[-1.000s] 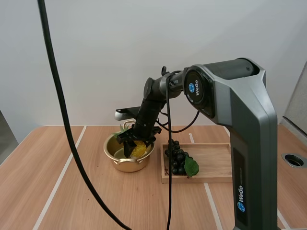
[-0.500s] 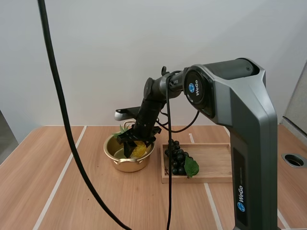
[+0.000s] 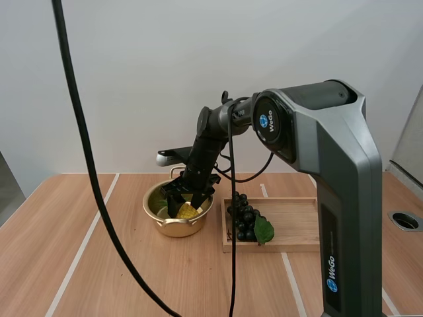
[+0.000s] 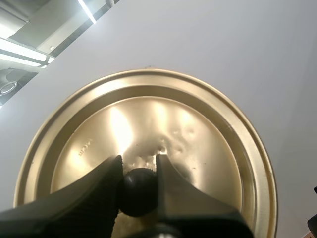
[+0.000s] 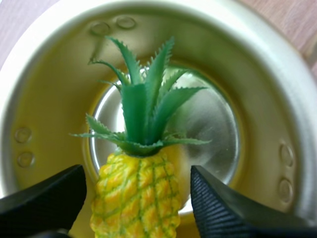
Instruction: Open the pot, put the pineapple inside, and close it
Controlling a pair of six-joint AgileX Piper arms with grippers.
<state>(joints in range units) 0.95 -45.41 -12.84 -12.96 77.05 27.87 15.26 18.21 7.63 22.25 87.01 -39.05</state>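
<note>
Right gripper [image 5: 137,173] straddles scaly pineapple [image 5: 134,201]; left gripper [image 4: 139,166] pinches golden lid [image 4: 208,148].

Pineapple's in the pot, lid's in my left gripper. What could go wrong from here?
The right gripper is open but its fingers flank the pineapple inside the pot; rising could snag it. The left gripper pinches the lid only by its knob, so it might swing or slip.

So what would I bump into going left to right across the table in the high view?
A round gold metal pot → bunch of dark purple grapes → bare right end of the flat wooden tray.
</note>
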